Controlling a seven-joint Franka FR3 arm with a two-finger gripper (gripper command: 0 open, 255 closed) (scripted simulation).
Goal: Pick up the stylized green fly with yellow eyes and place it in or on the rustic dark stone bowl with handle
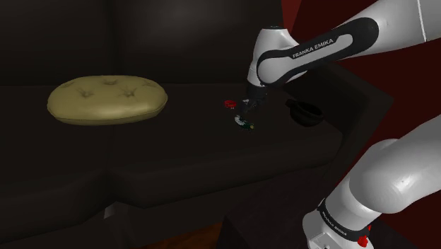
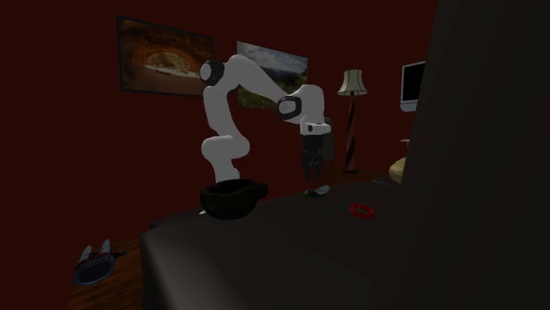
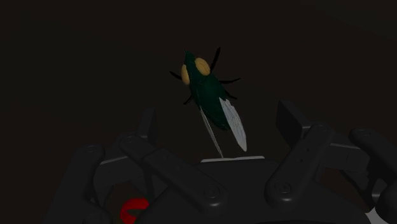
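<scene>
Arm (image 1: 385,173) looms nearest, before red walls (image 2: 53,158) and a dim dark sofa (image 1: 177,163). Cushion (image 1: 106,99) lies well apart. Bowl (image 2: 231,198) sits on the sofa near the fly (image 3: 207,89), which lies on the seat just beneath the gripper (image 1: 248,115), jaws wide apart. Ring (image 2: 360,210) nearby, half hidden by the gripper in the wrist view.

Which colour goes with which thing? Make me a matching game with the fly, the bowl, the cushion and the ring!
Things:
1. fly
2. bowl
3. cushion
4. ring

Colours:
A. red
B. tan
C. green
D. black

Pairs: 1-C, 2-D, 3-B, 4-A
</scene>
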